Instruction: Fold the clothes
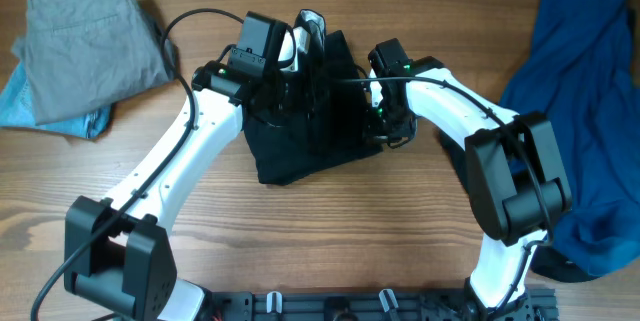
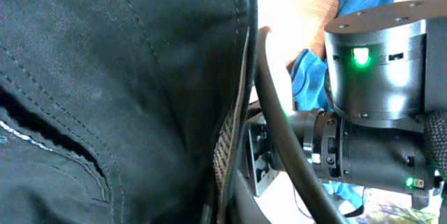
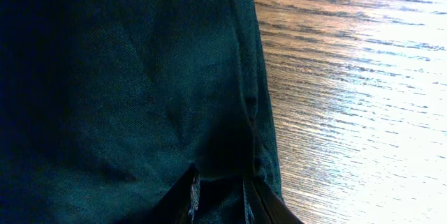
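Note:
The black shorts [image 1: 305, 131] lie bunched in the middle of the table, with the whitish waistband lining [image 1: 308, 23] at their far edge. My left gripper [image 1: 287, 73] is at the shorts' upper left part. In the left wrist view the black cloth [image 2: 119, 91] fills the left half of the frame and its edge runs down into my left gripper [image 2: 225, 182], which is shut on it. My right gripper [image 1: 378, 111] is at the shorts' right edge. In the right wrist view my right gripper [image 3: 223, 199] is partly open at the black cloth [image 3: 126, 84]. The button is hidden.
Grey folded trousers [image 1: 85, 36] lie at the far left on a light blue item [image 1: 45, 111]. A big rumpled deep-blue garment [image 1: 585, 81] covers the right side and shows in the left wrist view [image 2: 307, 77]. Bare wood [image 3: 356, 98] lies right of the shorts.

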`<state>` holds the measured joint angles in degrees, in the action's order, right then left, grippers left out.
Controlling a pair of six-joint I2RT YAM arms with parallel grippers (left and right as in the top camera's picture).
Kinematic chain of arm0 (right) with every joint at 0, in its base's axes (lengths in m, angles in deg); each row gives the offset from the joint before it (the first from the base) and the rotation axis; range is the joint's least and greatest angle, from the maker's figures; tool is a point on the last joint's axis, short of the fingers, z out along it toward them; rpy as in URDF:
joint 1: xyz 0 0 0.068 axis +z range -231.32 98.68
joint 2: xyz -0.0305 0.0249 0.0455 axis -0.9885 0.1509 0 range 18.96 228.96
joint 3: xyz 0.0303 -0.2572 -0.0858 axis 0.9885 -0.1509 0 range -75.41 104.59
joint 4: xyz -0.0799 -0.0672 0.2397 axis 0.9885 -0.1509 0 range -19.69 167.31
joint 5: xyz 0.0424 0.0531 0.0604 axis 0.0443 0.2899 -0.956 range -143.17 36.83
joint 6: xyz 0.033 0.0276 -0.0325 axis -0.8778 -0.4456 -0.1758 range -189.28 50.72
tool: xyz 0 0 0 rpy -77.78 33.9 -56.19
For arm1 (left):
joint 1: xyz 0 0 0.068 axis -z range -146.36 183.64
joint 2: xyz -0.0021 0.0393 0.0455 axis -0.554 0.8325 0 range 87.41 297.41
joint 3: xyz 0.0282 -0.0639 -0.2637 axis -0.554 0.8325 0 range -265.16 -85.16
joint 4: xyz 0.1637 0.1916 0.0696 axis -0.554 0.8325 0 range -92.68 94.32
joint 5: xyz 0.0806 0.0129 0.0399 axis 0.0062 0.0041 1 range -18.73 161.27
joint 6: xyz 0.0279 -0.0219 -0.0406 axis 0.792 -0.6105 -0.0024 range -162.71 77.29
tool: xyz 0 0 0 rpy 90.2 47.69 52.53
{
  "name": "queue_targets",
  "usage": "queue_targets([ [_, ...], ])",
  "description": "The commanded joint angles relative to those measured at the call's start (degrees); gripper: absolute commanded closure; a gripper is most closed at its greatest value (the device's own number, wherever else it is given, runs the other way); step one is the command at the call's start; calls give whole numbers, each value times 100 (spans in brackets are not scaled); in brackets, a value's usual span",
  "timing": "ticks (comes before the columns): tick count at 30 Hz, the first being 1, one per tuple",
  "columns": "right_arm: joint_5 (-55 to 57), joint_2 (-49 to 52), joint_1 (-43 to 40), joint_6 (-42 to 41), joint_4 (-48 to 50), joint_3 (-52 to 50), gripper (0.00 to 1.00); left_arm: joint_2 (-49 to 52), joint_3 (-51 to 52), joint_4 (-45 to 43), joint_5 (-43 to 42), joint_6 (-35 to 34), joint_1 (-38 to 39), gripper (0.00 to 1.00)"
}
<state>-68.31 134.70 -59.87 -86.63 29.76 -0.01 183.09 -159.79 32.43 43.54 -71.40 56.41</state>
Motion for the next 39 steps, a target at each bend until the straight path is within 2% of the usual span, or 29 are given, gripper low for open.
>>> queue_targets([
  [1,0,280,68,-79,-120,-286,60,13,-146,-24,13,-33,28,82],
  [2,0,280,68,-79,-122,-286,56,13,-146,-24,13,-33,26,75],
  [5,2,280,68,-79,-129,-286,49,13,-146,-24,13,-31,28,67],
  [10,57,275,52,-83,-308,-280,51,13,-146,-22,271,-28,-15,67],
  [12,345,245,-2,-109,-586,-164,56,13,-146,-24,511,-28,-85,64],
  [14,793,44,-118,-225,-946,111,56,13,-146,-28,868,-28,-232,60],
  [19,914,-940,-393,-210,-1117,785,52,13,-146,-269,2074,-7,-638,29],
  [21,883,-1331,-382,-210,-918,876,46,39,-146,-555,2271,-4,-765,22],
  [26,59,-1773,-326,-195,-483,876,37,407,-146,-1237,2356,-4,-909,21],
  [30,-1019,-1659,-326,258,-223,852,36,1060,-146,-1812,2378,-7,-918,18],
  [36,-1023,-1032,-160,374,-590,848,37,1902,-146,-2371,2380,-4,-944,16],
  [39,-1021,-575,0,389,-929,846,37,2175,-146,-2297,2378,-4,-1029,18],
])
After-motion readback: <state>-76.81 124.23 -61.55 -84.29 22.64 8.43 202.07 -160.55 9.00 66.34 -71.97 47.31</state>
